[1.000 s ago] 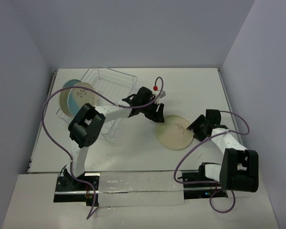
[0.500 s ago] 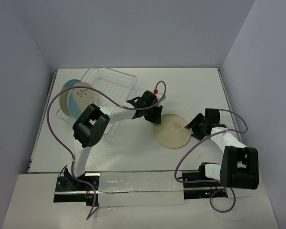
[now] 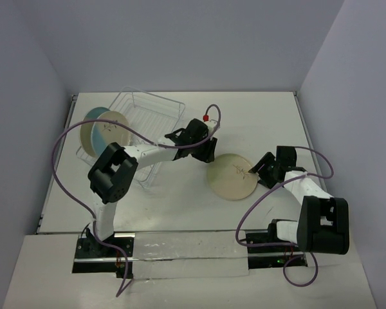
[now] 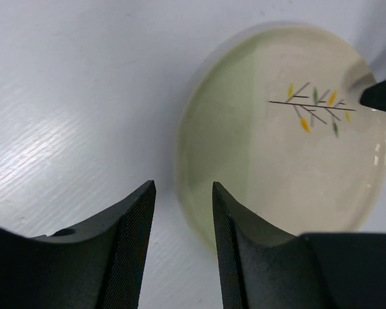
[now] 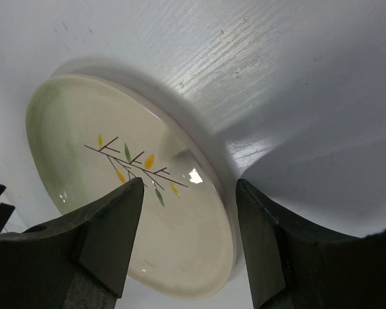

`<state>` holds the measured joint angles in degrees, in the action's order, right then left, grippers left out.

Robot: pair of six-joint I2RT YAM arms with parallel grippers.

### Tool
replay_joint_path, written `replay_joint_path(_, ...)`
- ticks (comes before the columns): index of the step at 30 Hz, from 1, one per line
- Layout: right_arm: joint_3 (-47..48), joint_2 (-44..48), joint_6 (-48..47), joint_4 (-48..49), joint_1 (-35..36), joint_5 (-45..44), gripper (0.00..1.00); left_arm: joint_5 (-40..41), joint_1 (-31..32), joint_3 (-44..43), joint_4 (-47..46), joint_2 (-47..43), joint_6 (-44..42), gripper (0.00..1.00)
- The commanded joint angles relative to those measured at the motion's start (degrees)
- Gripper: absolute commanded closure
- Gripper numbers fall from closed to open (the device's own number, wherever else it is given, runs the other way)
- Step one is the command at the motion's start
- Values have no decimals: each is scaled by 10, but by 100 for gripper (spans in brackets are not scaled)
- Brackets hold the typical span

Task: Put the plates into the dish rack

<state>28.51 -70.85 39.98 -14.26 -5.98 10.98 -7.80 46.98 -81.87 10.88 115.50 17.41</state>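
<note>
The pale-green plate point(image 3: 231, 177) lies on the table between my two grippers. It also shows in the left wrist view point(image 4: 289, 129) and the right wrist view point(image 5: 109, 187). My left gripper point(image 3: 206, 153) point(image 4: 183, 193) is open, with its fingers either side of the plate's left rim. My right gripper point(image 3: 260, 170) point(image 5: 190, 187) is open, with its fingers either side of the right rim. The dish rack point(image 3: 148, 119) stands at the back left. Two plates point(image 3: 106, 129) stand on edge at its left end.
The left arm's purple cable point(image 3: 141, 132) arcs over the rack. The table's side walls close in at left and right. The right fingertip point(image 4: 379, 93) shows at the plate's far edge in the left wrist view.
The plate has shifted slightly left. My right gripper has followed it left, and my left gripper has stayed at the plate's left rim with small shifts.
</note>
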Motion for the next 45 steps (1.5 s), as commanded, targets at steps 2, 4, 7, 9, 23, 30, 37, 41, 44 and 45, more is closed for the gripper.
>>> replay_joint_path(2,-16,1,-21,-20,4,-21,32,22,-8,-33,22,25,-12,51)
replay_joint_path(4,-16,3,-23,-19,4,-19,31,31,-8,-38,27,40,-5,53)
replay_joint_path(7,-16,2,-33,-17,4,-12,31,32,-8,-41,25,60,-8,55)
replay_joint_path(9,-16,0,-38,-17,4,-11,30,25,-8,-47,28,67,-8,56)
replay_joint_path(23,-20,-4,-47,-8,4,2,29,-71,-4,-15,-18,45,5,55)
replay_joint_path(30,-25,-2,-49,-3,4,3,29,-95,-7,-5,-22,32,11,53)
replay_joint_path(37,-31,5,-49,-1,4,2,29,-117,-15,12,-40,4,22,43)
replay_joint_path(41,-34,10,-50,0,4,1,28,-64,-5,-18,-7,16,6,43)
replay_joint_path(44,-35,11,-50,1,4,0,28,-46,16,-39,18,31,-15,45)
replay_joint_path(45,-35,11,-51,1,4,2,28,-34,22,-45,23,36,-18,46)
